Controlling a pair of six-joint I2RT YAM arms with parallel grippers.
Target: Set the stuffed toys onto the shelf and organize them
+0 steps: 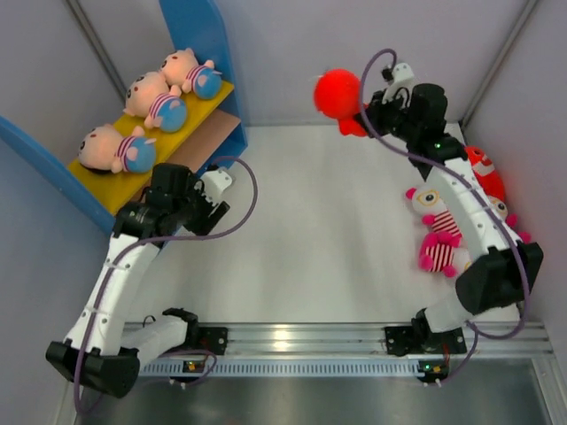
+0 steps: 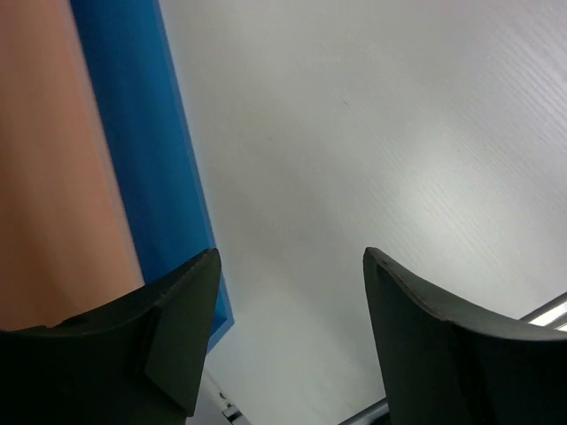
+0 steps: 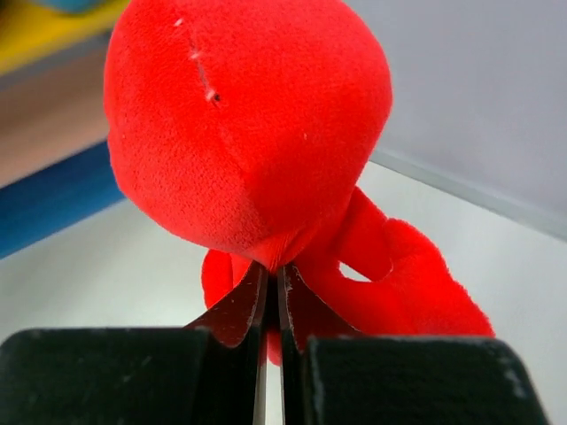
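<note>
1. Right claw [image 3: 271, 288] is clenched on the red creature [image 1: 337, 92], up over the worktop's [image 1: 319, 230] far middle.
2. The shelf [image 1: 199, 40] lies away to its left; the left claw [image 2: 291, 266], spread and empty, hangs beside it.

White arms [image 1: 111, 288] carry black joints [image 1: 492, 282], purple cables [image 1: 256, 193], black jaws.
</note>
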